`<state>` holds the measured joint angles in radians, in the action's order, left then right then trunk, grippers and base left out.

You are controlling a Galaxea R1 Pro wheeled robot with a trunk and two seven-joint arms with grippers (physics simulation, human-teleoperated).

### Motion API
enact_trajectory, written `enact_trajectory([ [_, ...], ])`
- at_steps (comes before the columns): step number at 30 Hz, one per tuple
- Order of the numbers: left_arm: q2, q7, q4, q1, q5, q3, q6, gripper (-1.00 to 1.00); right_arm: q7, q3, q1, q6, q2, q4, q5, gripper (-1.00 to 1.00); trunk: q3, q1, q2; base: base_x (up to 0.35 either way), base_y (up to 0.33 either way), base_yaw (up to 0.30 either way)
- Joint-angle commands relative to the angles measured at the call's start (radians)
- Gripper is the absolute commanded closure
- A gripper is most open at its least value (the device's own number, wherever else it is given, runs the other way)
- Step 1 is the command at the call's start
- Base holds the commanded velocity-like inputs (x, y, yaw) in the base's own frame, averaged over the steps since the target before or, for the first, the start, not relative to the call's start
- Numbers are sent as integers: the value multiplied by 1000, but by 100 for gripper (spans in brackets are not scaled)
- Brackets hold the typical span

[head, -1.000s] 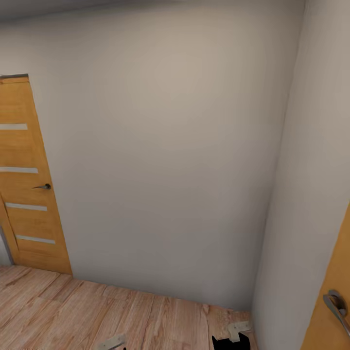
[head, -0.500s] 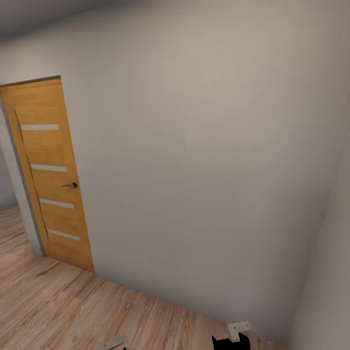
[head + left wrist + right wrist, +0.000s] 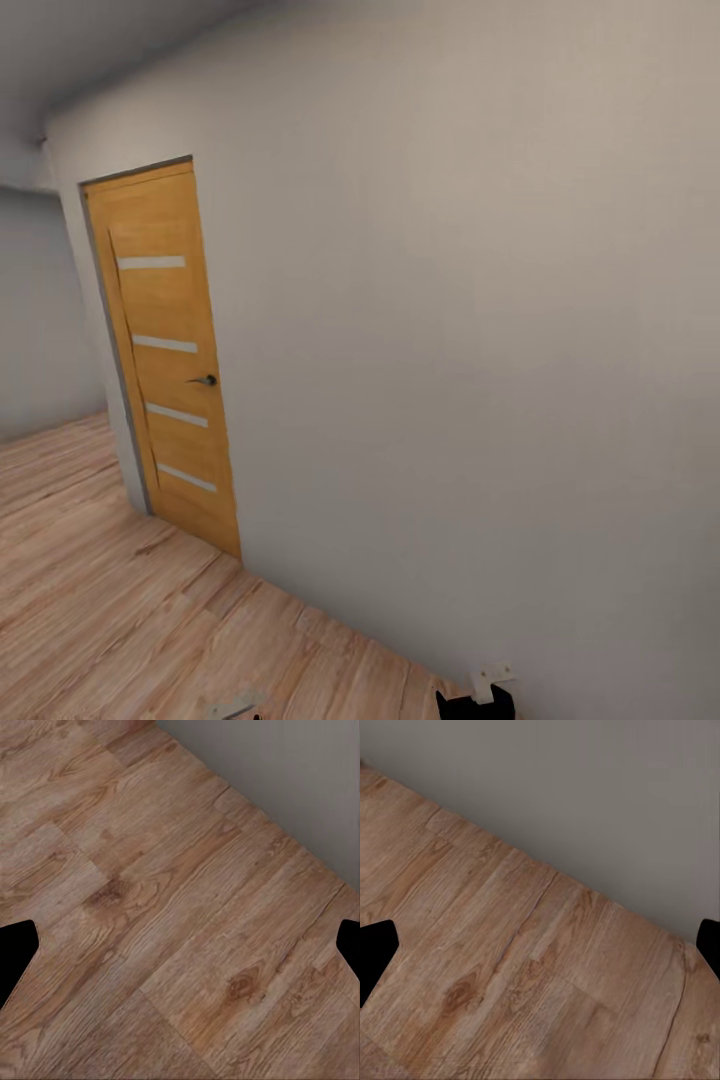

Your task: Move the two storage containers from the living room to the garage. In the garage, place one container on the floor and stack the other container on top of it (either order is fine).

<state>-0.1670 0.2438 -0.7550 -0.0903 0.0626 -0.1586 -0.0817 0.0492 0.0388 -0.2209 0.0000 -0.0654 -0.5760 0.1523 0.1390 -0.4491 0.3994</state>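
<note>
Both end effectors open wide, nothing held: left end effector [image 3: 180, 945] shows black fingertips [image 3: 15, 952] at opposite edges of its wrist view, only wood-plank floor [image 3: 150, 915] between them; right end effector [image 3: 540, 952] same, fingertips [image 3: 375, 949] spread, bare planks and wall base between. Head view: bits of both arms at near edge, right one a black and white part [image 3: 480, 695], left a pale sliver [image 3: 232, 706]. Plain white wall [image 3: 450, 350] runs from near right to far left. Orange wood door [image 3: 165, 350] with four pale glass strips and a dark lever handle [image 3: 203, 380], shut, set in that wall at left. Light plank flooring fills near left, hallway going on past the door. Storage containers not in sight.
</note>
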Motion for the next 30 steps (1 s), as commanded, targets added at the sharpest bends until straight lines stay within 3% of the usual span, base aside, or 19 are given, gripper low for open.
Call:
enact_trajectory([
  [1, 0, 2, -1, 0, 6, -1, -4, -100, 4, 4, 0, 0, -1, -1, 9, -100, 0, -1, 1, 307, 165, 281],
  [10, 0, 2, -1, 0, 6, -1, -4, -100, 4, 4, 0, 0, -1, -1, 9, -100, 0, -1, 1, 248, 119, 235],
  [30, -2, 2, -1, 0, 6, -1, -4, -100, 4, 4, 0, -10, -1, -1, 9, -100, 0, -1, 1, 6, 3, 6],
])
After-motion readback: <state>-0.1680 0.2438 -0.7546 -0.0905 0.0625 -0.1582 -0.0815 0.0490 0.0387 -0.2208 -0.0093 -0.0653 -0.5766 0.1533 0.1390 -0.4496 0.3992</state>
